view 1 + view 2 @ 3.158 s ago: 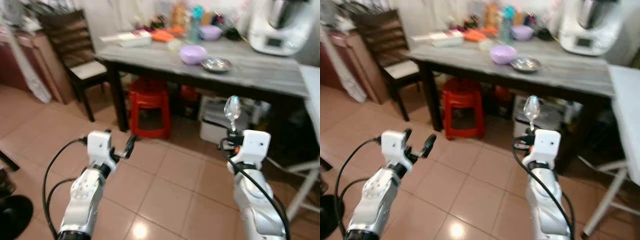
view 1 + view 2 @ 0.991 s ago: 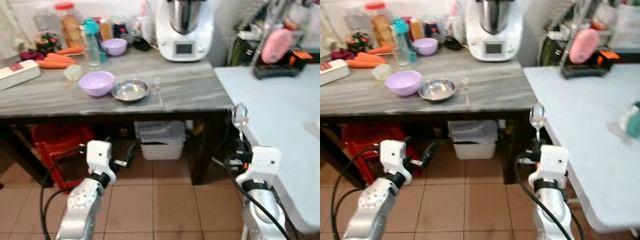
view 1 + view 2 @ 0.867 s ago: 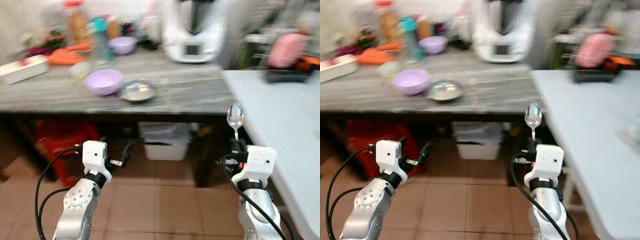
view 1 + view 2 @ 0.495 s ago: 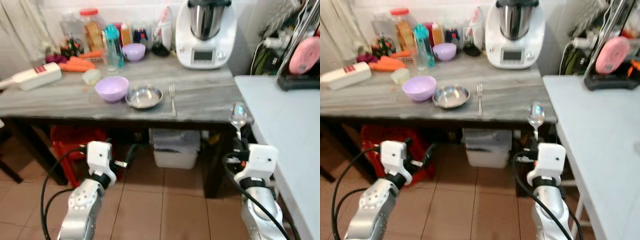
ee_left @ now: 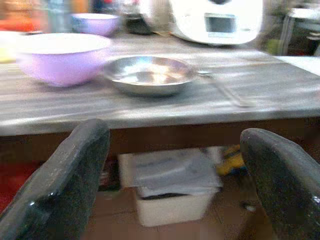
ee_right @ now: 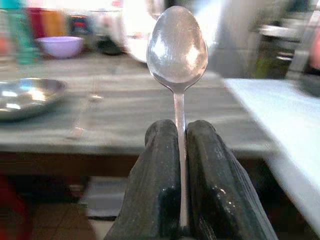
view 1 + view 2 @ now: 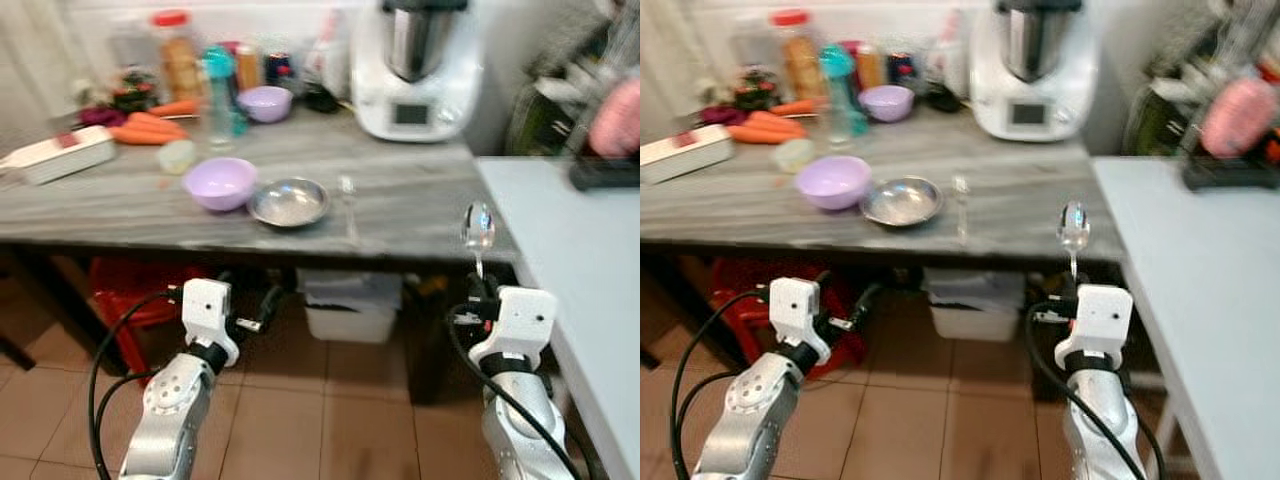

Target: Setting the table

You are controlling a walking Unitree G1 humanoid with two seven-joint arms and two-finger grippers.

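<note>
While the right gripper [image 6: 179, 150] pinches the handle of a metal spoon [image 6: 176, 47] between its two closed fingers, the spoon stands upright with its bowl at the top, held in the air just in front of the near edge of the grey wooden table [image 7: 420, 215], towards that table's right end. The left gripper [image 7: 258, 310] hangs lower, in front of the table's underside, with its fingers [image 5: 60, 185] spread wide and nothing between them. On the table a stainless steel bowl [image 7: 288, 202] sits just beside a lilac bowl [image 7: 221, 183], the lilac one on the left, and a fork [image 7: 348, 205] lies on the tabletop just to the right of the steel bowl. Farther back stand a second, smaller lilac bowl [image 7: 265, 102], a teal-capped bottle [image 7: 218, 85], some carrots [image 7: 150, 128] and a white kitchen machine [image 7: 415, 65]. A white box [image 7: 58, 155] rests near the table's left end. Under the table are a red stool [image 7: 125, 300] and a white bin [image 7: 350, 305]. A pale blue-white table [image 7: 590, 250] runs along the right side.
</note>
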